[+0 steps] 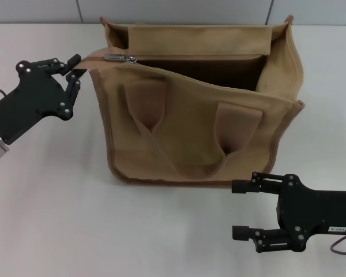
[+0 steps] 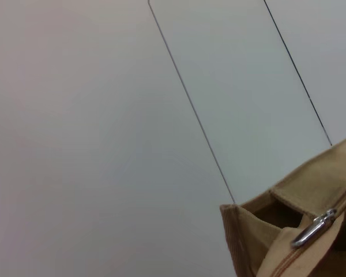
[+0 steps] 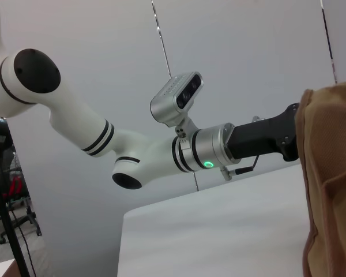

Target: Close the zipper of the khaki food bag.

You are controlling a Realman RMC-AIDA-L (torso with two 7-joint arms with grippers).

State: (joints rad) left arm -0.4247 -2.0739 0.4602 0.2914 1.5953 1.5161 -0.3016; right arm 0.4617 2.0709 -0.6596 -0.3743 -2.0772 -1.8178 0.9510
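We are pinching the khaki food bag (image 1: 202, 115) corner with our left tool (image 1: 75, 72); our open right tool (image 1: 237, 209) is needing the zipper (image 1: 121, 57) pull next.

A white jointed arm (image 3: 75, 124) reaches across from one side, its segments marked by black bands at the joints. Near its wrist sits a silver collar with a small green light (image 3: 208, 164) glowing on it, and a thin cable loops just beneath. A grey camera module (image 3: 176, 97) is mounted on a bracket above that collar. Beyond the collar the arm ends in a black section that meets the edge of the khaki food bag (image 3: 328, 173), whose canvas side and darker piping fill the near edge of the view. A white table (image 3: 219, 231) lies below, against a pale panelled wall (image 3: 248, 52). An office chair (image 3: 17, 202) stands off in the far corner.
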